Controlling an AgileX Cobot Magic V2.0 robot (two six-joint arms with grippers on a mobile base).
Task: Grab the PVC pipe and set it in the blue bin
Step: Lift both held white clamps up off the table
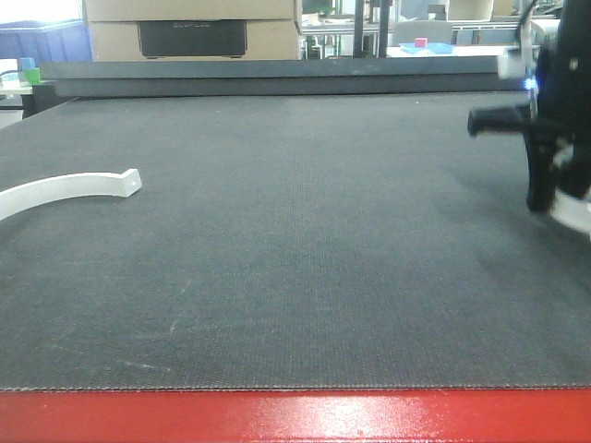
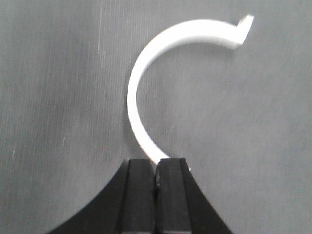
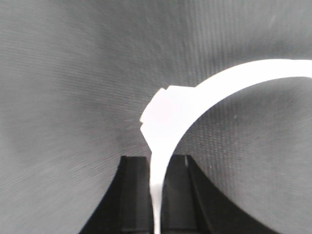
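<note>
Two white curved PVC pipe pieces are in view. One (image 1: 69, 187) lies low at the left of the dark mat (image 1: 295, 258), running off the left edge. In the left wrist view it is a C-shaped band (image 2: 141, 73) whose near end lies below my left gripper (image 2: 157, 163), which is shut and empty. My right gripper (image 3: 157, 168) is shut on the second band (image 3: 180, 107), which passes between its fingers. In the front view the right arm (image 1: 554, 129) is at the far right, with this piece (image 1: 574, 212) below it. No blue bin shows on the mat.
A red strip (image 1: 295, 415) edges the table front. A raised dark ledge (image 1: 277, 78) bounds the far side. Behind it stand cardboard boxes (image 1: 189, 28) and a distant table with a small blue tray (image 1: 427, 48).
</note>
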